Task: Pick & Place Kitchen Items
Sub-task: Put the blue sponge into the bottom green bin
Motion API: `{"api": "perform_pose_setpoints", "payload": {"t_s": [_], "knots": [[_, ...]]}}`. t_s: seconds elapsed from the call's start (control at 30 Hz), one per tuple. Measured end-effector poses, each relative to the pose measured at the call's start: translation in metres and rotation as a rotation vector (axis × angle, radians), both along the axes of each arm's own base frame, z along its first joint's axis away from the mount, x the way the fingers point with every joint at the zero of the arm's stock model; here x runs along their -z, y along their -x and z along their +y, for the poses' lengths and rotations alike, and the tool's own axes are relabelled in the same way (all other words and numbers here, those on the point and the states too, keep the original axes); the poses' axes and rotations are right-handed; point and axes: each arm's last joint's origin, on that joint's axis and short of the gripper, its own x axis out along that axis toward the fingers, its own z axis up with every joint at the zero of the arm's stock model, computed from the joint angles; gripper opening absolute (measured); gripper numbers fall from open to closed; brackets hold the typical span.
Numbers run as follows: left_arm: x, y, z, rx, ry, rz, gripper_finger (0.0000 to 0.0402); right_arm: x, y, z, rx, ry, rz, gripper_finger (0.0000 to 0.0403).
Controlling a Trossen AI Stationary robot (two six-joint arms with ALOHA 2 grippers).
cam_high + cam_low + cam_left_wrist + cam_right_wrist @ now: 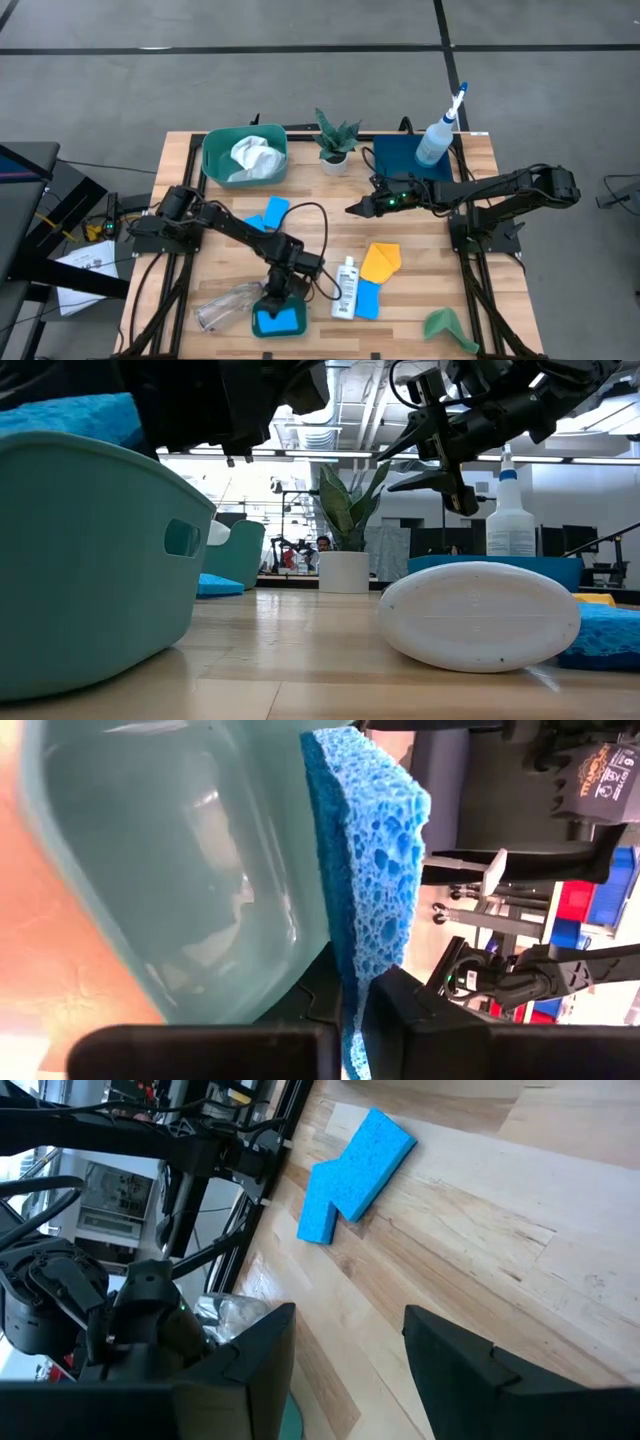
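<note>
At the table's near edge, the left arm reaches out with its elbow bent and its wrist turned down, so the left gripper hangs over a small green tub and pinches a blue sponge between its fingers, the sponge right at the tub's rim. Just beside the tub lie a clear plastic bottle on its side, a small white bottle, another blue sponge and a yellow cloth. Farther back, the right arm stretches level across the middle of the table, and the right gripper hovers above bare wood with its fingers apart and empty. Beyond it, two blue sponges lie touching.
</note>
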Motion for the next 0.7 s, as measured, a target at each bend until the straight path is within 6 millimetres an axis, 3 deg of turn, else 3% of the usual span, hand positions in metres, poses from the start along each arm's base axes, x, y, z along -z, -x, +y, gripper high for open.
{"api": "perform_pose_setpoints", "payload": {"t_s": [0.27,0.7], "knots": [[0.0002,-0.0002,0.0002,-0.001,-0.011,-0.005,0.0053,0.0001,0.0000,-0.0001,0.003,0.001,0.000,0.0179],[0.0013,-0.0010,0.0019,-0.012,-0.060,-0.021,0.0184,0.0001,0.0000,-0.0002,0.003,0.001,0.000,0.0179]]}}
